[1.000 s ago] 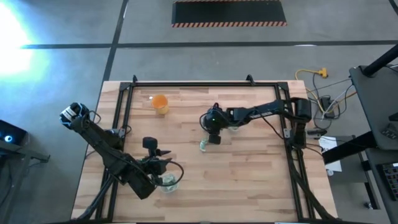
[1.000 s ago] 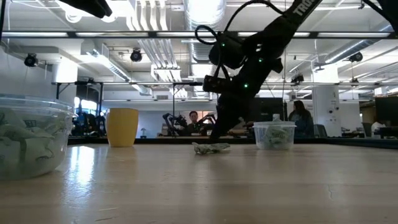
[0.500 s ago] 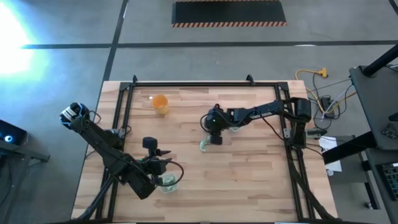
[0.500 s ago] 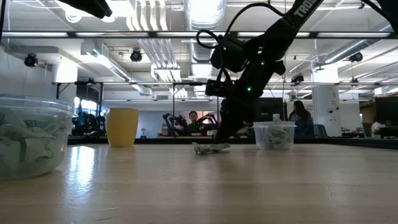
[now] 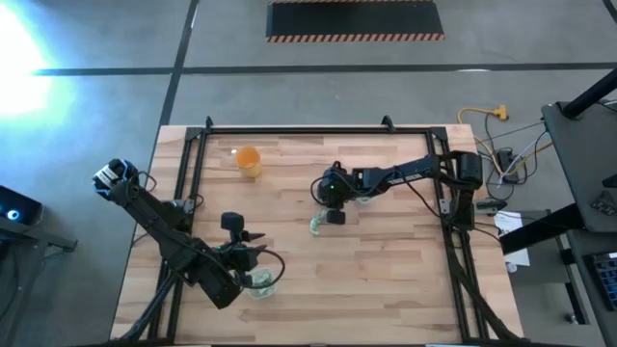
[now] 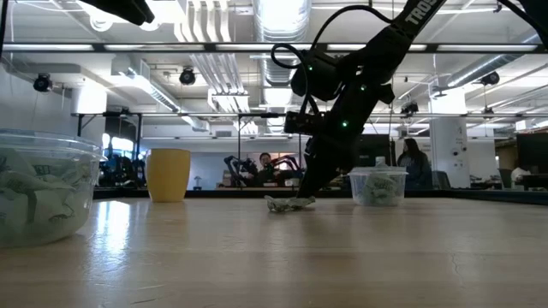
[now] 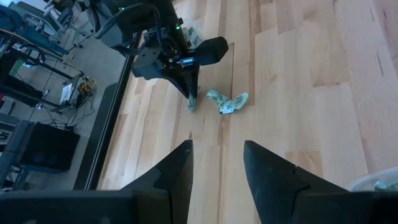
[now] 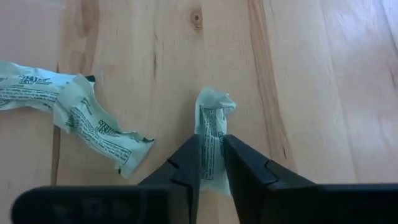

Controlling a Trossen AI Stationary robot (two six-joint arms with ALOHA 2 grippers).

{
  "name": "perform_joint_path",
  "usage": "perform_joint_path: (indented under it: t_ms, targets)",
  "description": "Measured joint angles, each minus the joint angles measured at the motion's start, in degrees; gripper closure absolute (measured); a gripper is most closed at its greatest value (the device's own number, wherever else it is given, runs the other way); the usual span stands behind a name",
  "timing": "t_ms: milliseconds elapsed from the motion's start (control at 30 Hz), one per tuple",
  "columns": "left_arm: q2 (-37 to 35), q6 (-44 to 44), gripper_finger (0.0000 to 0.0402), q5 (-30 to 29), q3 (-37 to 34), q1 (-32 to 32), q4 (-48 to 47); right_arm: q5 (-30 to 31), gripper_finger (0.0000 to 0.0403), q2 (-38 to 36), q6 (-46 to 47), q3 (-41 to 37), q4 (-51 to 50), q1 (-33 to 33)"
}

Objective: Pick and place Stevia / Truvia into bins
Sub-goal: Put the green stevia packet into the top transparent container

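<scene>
On the wooden worktop (image 5: 386, 280), right gripper (image 8: 211, 163) pinched onto one sachet (image 8: 211, 134); lift straight, clear of neighbouring sachets (image 8: 81, 121), left gripper (image 7: 214, 165) waiting agape.

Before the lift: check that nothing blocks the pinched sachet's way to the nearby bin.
Nothing visible does. The right gripper pinches one sachet; bare wood lies between it and the clear cup. Other sachets lie aside.

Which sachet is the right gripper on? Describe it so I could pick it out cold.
Near the table's middle, the right gripper points down at loose sachets. Its sachet is pinched upright between the fingers; the neighbouring sachets lie crumpled on the wood, untouched.
</scene>
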Motion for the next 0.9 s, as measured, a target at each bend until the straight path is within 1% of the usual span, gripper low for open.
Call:
perform_joint_path:
  t_ms: [233,567,733,900]
  targets:
    - [0.00,-0.01,0.0276,0.00,-0.01,0.00,0.00,0.03,0.0391,0.00,-0.98,0.00,0.04,0.01]
    - [0.00,0.00,0.0276,0.00,-0.01,0.00,-0.02,0.13,0.0394,-2.00,-1.01,-0.02,-0.69,0.12]
    - [0.00,-0.01,0.0276,0.02,-0.01,0.00,-0.04,0.14,0.0394,-5.71,0.08,-0.04,-4.13,0.67]
    - [0.00,0.00,0.0276,0.06,-0.02,0.00,-0.04,0.40,0.0394,-10.08,2.10,-0.51,-9.60,1.45]
